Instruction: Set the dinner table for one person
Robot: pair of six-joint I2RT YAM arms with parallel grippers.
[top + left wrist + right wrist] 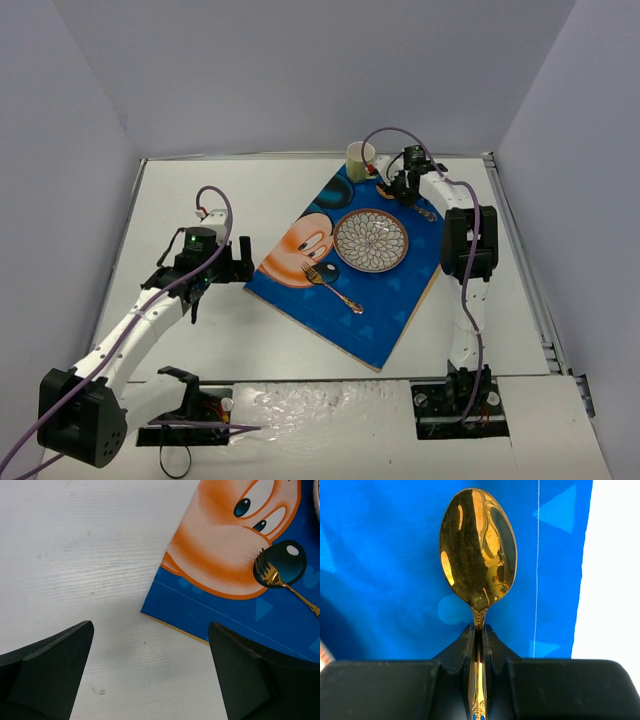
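Right hand (479,630) is clamped on the handle of a gold spoon (478,550); we see both fingers pressed together around the thin handle, with the spoon's bowl projecting straight out ahead of the fingertips. Beneath the bowl lies the blue placemat (340,300), and a strip of white tabletop (200,190) shows just to one side. We cannot tell whether the spoon touches the placemat. In the top view this hand sits over the placemat's far right edge, near the cream cup (359,160), which stands upright at the placemat's far corner. Left hand (235,262) has its fingers spread wide apart and holds nothing. It hovers over bare tabletop just beside the placemat's left edge, and its wrist view shows that edge running between the two dark fingers (50,665). The tabletop is the large matte-white rectangle with a thin grey rim that carries everything; it spans the area ahead of both arm bases. The placemat lies on it at an angle, right of centre. A round patterned plate (370,240) rests on the placemat, and a gold fork (335,285) lies just beside the plate, on its near left side, with its tines on the printed cartoon nose.
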